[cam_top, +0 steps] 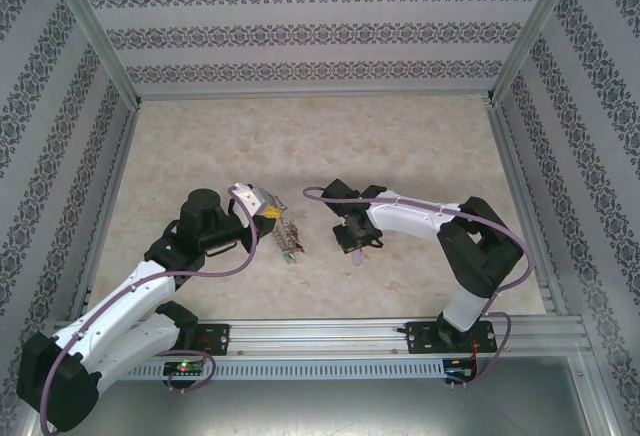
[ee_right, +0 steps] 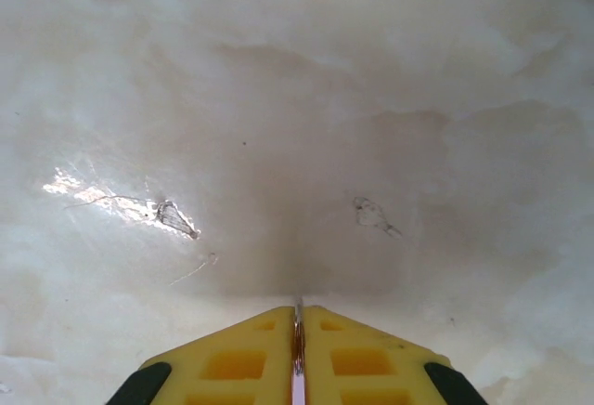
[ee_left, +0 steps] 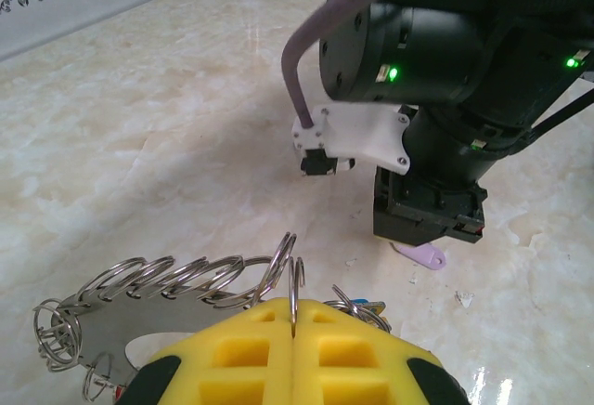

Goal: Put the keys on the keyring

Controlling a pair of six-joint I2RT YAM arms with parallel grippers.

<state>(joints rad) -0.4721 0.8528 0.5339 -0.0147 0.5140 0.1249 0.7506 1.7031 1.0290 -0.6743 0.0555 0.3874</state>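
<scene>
The keyring [ee_left: 139,317] is a flat grey plate fringed with wire loops, and it hangs above the table. My left gripper [ee_left: 295,317] is shut on one upright loop [ee_left: 295,280] at its rim. A blue key [ee_left: 364,303] shows among the loops on the right. From above, the left gripper [cam_top: 272,218] holds the keyring [cam_top: 289,239] at the table's middle. My right gripper [cam_top: 357,239] points down at the table, right of the keyring. Its yellow pads [ee_right: 260,359] are slightly open over a lilac key [ee_right: 298,331]. The key's lilac head [ee_left: 422,255] sticks out under the right gripper [ee_left: 427,233].
The marble-look table top [cam_top: 300,146] stretches to patterned walls at the back and sides. A metal rail [cam_top: 330,334] runs along the near edge with both arm bases on it. Small scuffs [ee_right: 172,215] mark the surface.
</scene>
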